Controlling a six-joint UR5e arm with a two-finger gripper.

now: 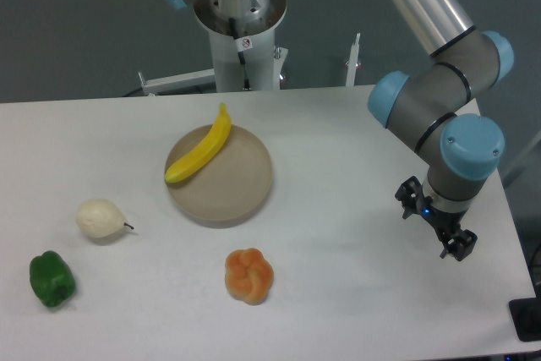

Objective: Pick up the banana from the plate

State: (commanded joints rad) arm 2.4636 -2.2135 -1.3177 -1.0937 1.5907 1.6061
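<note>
White table [338, 293], grey backdrop. Banana [200, 155] lying across upper-left edge of plate [232, 192], untouched; gripper [435, 227] well apart at right, holding nothing, jaw opening hard to tell. Everything left: reach, close, lift.

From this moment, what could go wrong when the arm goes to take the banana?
1. The banana lies at the plate's left edge and overhangs the rim, so a push may tip it onto the table.
2. The gripper is far right of the plate; a low approach might knock the plate.
3. The banana looks smooth and curved, so the fingers may slip.
</note>
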